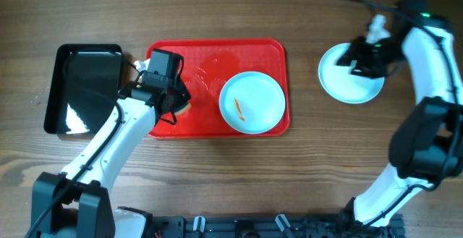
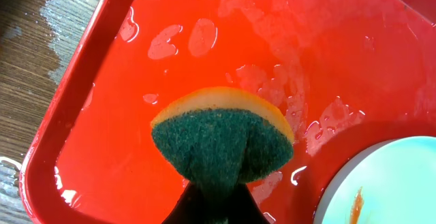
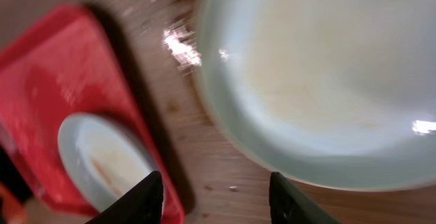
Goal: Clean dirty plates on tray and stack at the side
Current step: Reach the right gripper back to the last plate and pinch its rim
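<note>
A pale plate (image 1: 252,102) with an orange smear lies on the right half of the wet red tray (image 1: 217,53); it also shows in the left wrist view (image 2: 388,183) and in the right wrist view (image 3: 102,157). A clean plate (image 1: 346,85) lies on the wood right of the tray, large in the right wrist view (image 3: 313,74). My left gripper (image 1: 173,100) is shut on a green and yellow sponge (image 2: 221,142) over the tray's left part (image 2: 95,135). My right gripper (image 1: 354,58) is open and empty over the clean plate, its fingers (image 3: 214,197) spread above bare wood.
A black rectangular bin (image 1: 83,87) stands left of the tray. Water drops lie on the tray's surface and on the wood by its left corner (image 2: 41,20).
</note>
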{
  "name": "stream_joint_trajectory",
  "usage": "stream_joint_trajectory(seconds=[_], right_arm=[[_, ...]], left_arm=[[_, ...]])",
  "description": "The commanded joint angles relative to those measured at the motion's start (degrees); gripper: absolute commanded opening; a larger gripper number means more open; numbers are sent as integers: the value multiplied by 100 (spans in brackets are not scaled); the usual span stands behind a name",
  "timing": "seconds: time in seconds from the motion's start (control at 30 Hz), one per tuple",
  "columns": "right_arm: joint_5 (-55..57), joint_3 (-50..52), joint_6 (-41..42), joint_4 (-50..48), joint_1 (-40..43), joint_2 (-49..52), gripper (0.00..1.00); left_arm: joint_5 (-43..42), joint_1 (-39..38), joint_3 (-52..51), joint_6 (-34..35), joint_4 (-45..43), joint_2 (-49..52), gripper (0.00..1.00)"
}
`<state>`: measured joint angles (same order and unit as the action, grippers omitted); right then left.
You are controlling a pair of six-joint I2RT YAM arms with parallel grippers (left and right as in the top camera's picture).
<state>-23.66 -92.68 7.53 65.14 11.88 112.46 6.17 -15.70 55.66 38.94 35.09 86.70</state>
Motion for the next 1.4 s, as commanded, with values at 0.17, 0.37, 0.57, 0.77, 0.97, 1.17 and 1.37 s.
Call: stream_joint_trajectory(seconds=[0.17, 0.37, 0.57, 0.77, 0.97, 1.17, 1.37], right_arm=[[1947, 57, 343, -31, -2636, -179, 81], [1801, 507, 503, -402, -3016, -120, 34], [1464, 1296, 603, -1193, -3152, -120, 17], [2100, 1311, 616, -1222, -3191, -118, 28], [2234, 1462, 601, -1392, -3191, -116, 33], [2212, 1722, 605, -1591, -3191, -116, 20], [2168, 1578, 782, -1486, -3193, -125, 13]], left_arm=[[96, -28, -22, 57, -17, 44, 4], [94, -28, -22, 57, -17, 44, 4], [94, -28, -22, 57, -20, 44, 4], [94, -28, -22, 57, -17, 44, 4], [94, -28, -22, 57, -20, 44, 4], [94, -28, -22, 57, -22, 44, 4], [94, -28, -22, 59, -46, 44, 4]])
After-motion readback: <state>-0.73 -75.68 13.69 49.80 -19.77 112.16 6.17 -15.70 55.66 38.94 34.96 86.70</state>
